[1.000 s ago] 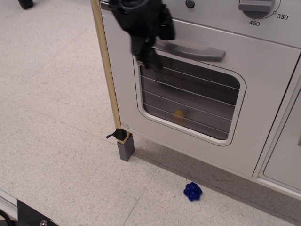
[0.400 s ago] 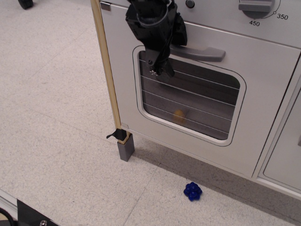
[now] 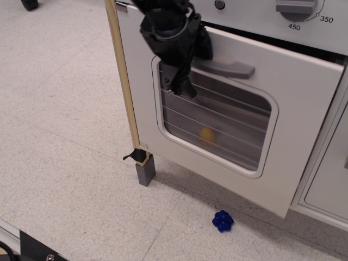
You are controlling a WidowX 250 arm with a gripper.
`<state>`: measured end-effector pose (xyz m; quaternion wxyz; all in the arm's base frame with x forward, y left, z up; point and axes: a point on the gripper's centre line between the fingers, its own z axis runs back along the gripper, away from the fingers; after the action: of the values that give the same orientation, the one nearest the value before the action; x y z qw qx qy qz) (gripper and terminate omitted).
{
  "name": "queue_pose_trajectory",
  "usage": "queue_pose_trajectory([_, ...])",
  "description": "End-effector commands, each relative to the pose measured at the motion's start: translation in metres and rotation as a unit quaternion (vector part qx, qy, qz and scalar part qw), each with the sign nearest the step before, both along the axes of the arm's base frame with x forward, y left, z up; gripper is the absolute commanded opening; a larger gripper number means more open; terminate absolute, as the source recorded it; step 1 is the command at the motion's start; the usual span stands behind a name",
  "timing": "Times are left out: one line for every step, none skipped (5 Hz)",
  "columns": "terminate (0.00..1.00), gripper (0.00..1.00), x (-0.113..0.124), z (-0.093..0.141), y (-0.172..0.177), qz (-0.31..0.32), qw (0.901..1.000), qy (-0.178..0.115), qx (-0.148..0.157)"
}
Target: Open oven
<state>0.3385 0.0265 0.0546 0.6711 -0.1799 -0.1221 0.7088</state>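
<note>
Judging from this moment, you had the oven [image 3: 228,114] at the right of the view with its door [image 3: 304,109] swung out at the right, a dark gap showing under the knob [image 3: 296,6] marked 350/450; the hinge looked to run along the left edge. Your gripper [image 3: 182,81] hung at the left end of the grey bar handle [image 3: 225,68], fingertips pointing down over the wire-lined window [image 3: 217,122]; whether it pinched the bar or merely hooked it, you could not tell, the black body hiding the contact. You were likely dealing with a light, stiff panel, easy on its hinge; the handle was the sensible hold, since the flat face looked slick. A small yellow object [image 3: 205,134] sat inside, behind the window; a blue toy [image 3: 223,221] lay on the floor [image 3: 65,136] below the door.
</note>
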Motion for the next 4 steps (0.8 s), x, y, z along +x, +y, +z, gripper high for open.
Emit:
queue_pose_trajectory([0.00, 1.00, -0.032, 0.009, 0.031, -0.025, 0.9995, 0.020, -0.009])
queue_pose_trajectory([0.00, 1.00, -0.042, 0.019, 0.037, -0.044, 0.9987, 0.025, -0.004])
queue_pose_trajectory([0.00, 1.00, -0.036, 0.043, 0.027, -0.093, 0.9955, 0.019, -0.001])
queue_pose_trajectory([0.00, 1.00, -0.026, 0.073, 0.008, -0.131, 0.9913, 0.013, -0.002])
